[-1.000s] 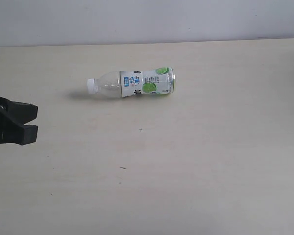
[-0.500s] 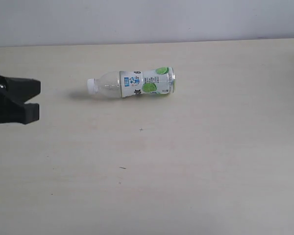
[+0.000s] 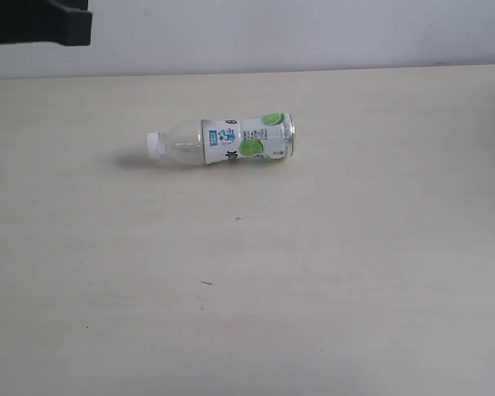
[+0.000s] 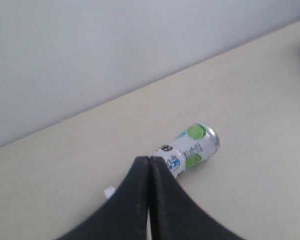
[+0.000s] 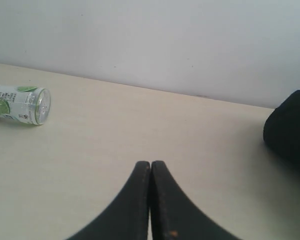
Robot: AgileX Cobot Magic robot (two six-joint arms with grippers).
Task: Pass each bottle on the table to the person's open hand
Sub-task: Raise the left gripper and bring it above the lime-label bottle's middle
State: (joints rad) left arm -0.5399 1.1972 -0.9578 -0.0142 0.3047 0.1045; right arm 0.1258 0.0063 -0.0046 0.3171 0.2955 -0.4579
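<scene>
Where the bottle (image 3: 223, 141) lies: on its side on the table (image 3: 338, 280), nearer the far edge than the near one, white cap pointing toward the left edge and base toward the right.
Bottle's look: clear plastic with a white-and-green label showing lime discs; nothing touches it.
Left gripper (image 4: 149, 160): black fingers pressed flat together, tip to tip, with nothing between them. It hangs high and well apart from the bottle. Its own camera looks down past the tips at the label, the cap half hidden behind them.
Same gripper, exterior view: a black block in the upper left corner, in front of the wall (image 3: 313, 33).
Right gripper (image 5: 150, 164): fingers likewise closed against each other and empty, over bare tabletop; seen only by its own camera. The bottle's base faces it from well away.
Dark shape (image 5: 290, 125): rounded, near the far edge on the right gripper's side; too cut off to identify.
Table: pale beige with faint grain and a few tiny dark specks (image 3: 238, 219).
</scene>
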